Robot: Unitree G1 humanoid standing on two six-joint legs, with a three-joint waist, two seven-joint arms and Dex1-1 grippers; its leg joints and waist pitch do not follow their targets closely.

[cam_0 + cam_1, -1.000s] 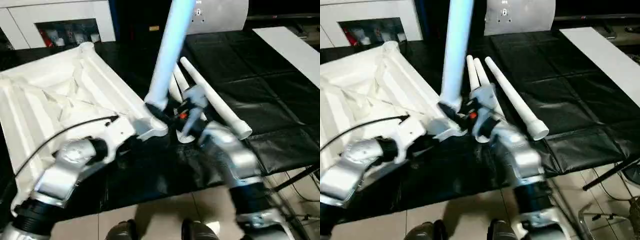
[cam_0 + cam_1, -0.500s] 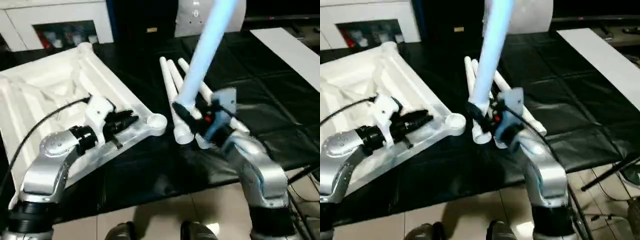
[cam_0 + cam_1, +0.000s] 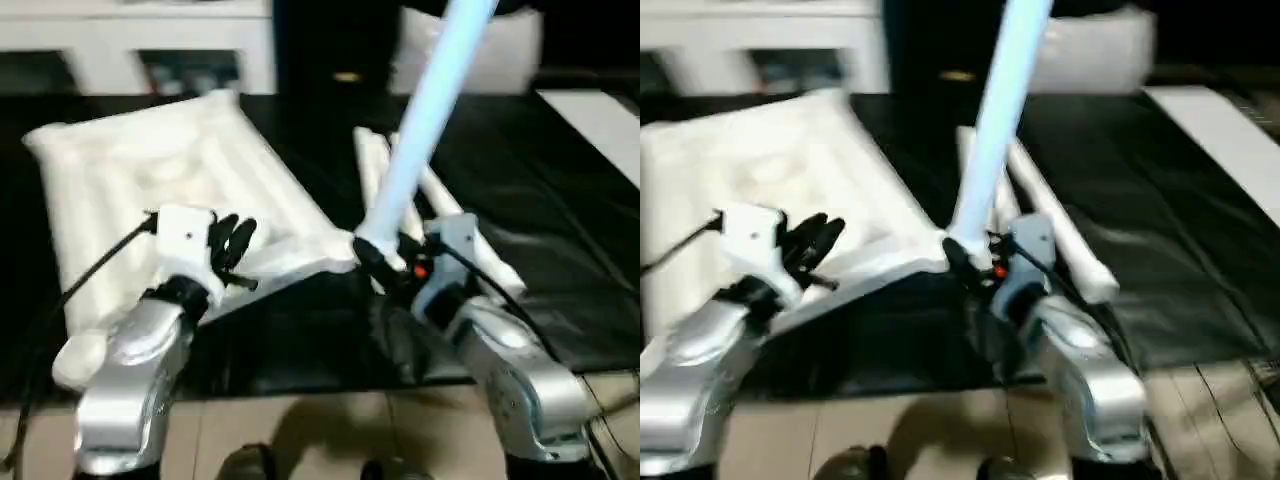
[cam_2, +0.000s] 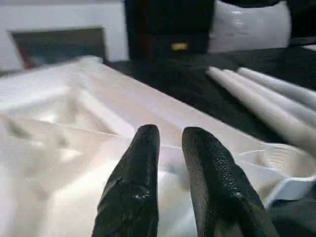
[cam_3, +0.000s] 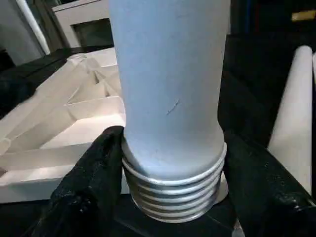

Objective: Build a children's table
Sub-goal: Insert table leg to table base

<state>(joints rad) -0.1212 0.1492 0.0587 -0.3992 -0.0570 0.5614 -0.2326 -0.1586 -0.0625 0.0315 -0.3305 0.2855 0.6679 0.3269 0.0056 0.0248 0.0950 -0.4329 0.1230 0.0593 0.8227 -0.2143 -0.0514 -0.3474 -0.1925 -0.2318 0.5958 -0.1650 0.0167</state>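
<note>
Right gripper clamped on upright leg, threads in wrist view; left gripper slightly apart.

Your held leg runs out of the head views' upper edge, its far end unseen. The right end effector covers both sides of its threaded collar. Motion blur smears the tabletop, leaving its ribbing unreadable. Shelf contents behind are indistinct.

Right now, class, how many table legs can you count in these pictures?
4: one leg upright in the right end effector; three lying legs side by side on the black mat behind it.
</note>
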